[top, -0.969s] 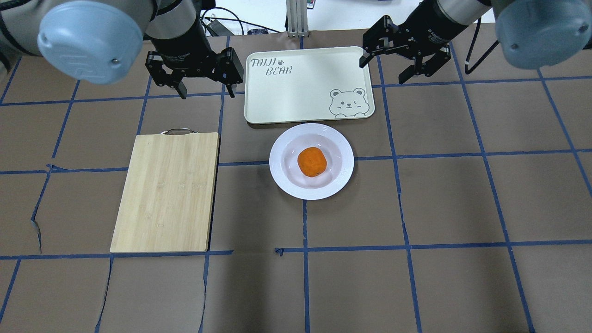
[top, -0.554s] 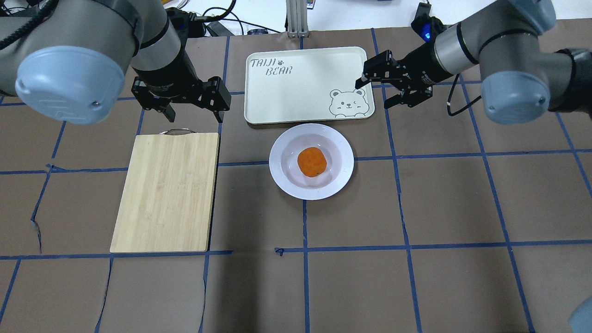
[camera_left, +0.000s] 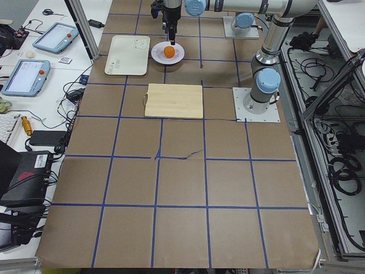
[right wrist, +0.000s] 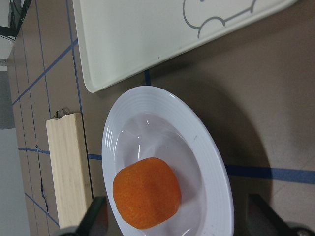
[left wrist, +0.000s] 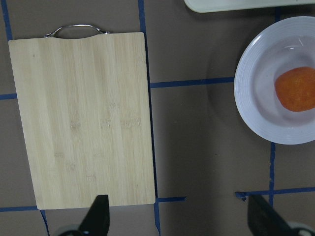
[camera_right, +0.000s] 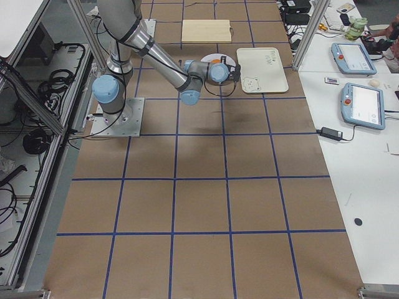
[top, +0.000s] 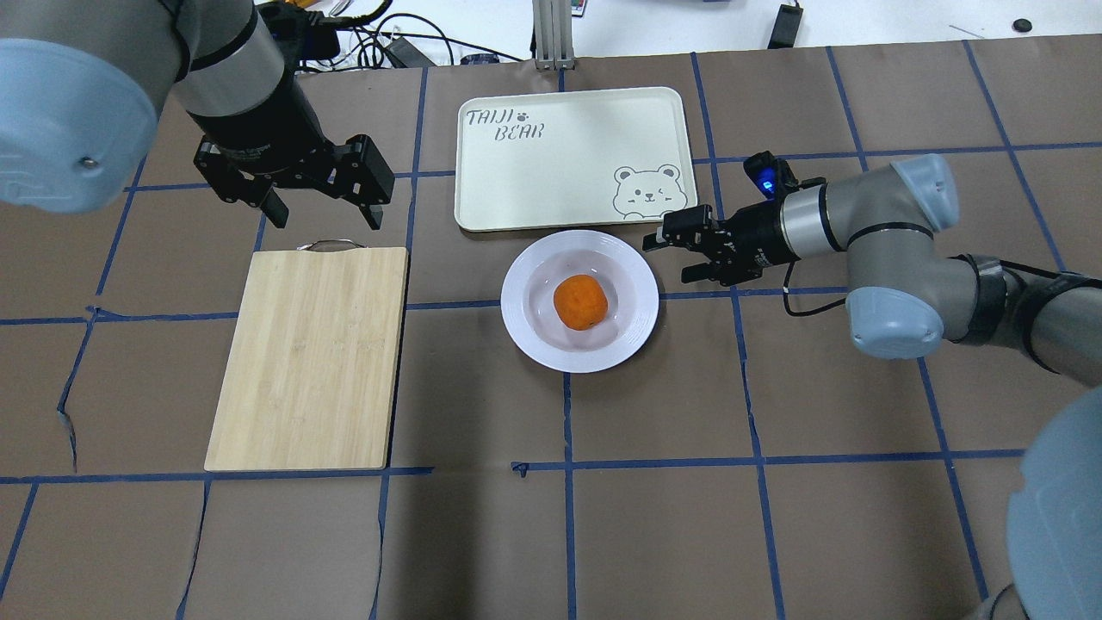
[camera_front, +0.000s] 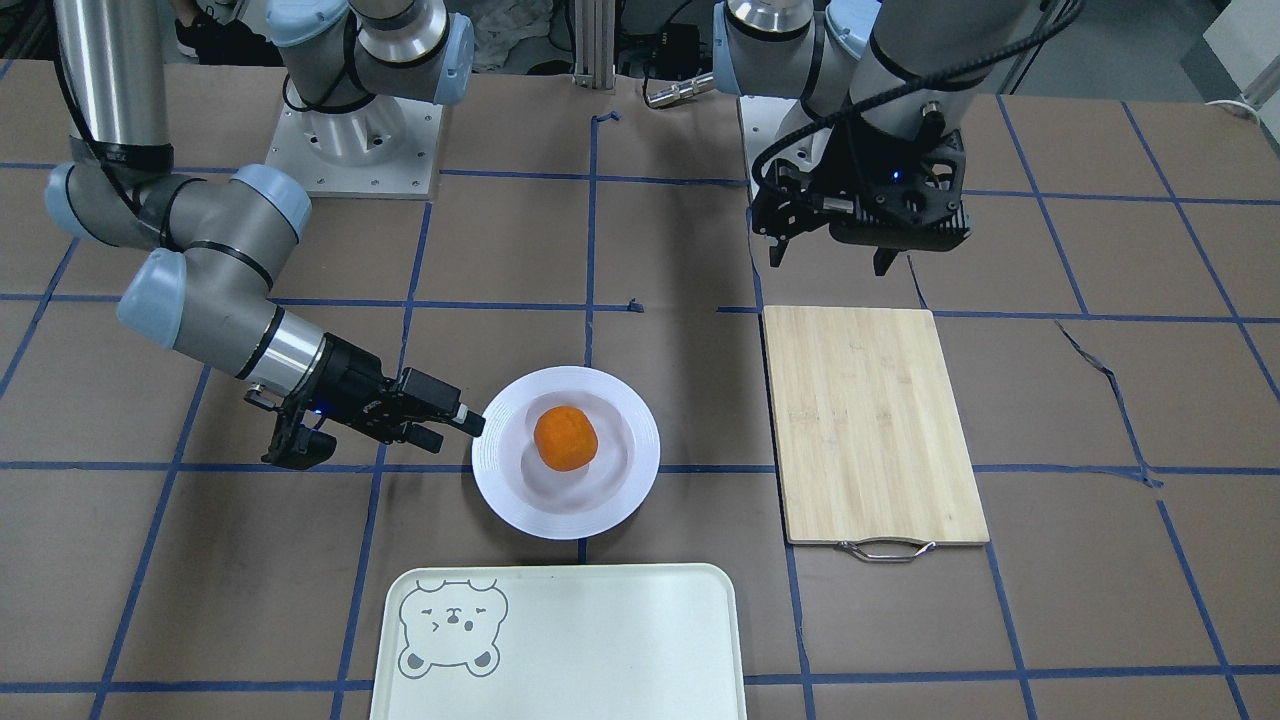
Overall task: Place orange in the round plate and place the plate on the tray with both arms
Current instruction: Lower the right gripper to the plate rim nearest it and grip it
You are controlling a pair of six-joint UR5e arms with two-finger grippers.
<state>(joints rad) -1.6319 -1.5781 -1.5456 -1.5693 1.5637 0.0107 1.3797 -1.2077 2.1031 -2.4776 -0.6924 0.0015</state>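
The orange (top: 581,301) lies in the sunken centre of the white round plate (top: 527,274), which rests on the table just in front of the cream tray (top: 560,164). My right gripper (top: 673,258) is open and low, its fingertips right beside the plate's right rim and nothing between them. In the right wrist view the orange (right wrist: 146,199) and the plate (right wrist: 216,167) fill the lower middle of the frame. My left gripper (top: 318,205) hangs open and holds nothing, over the cutting board. The front view shows the right gripper (camera_front: 455,428) by the plate (camera_front: 500,490).
A bamboo cutting board (top: 310,357) with a metal handle lies left of the plate. The tray (camera_front: 600,640) holds nothing and has a bear face in one corner. Brown paper with blue tape lines covers the table.
My right gripper has swung from beside the tray's right edge down to the plate's right rim. My left gripper has shifted left and a little toward the cutting board. Plate and orange stayed put.
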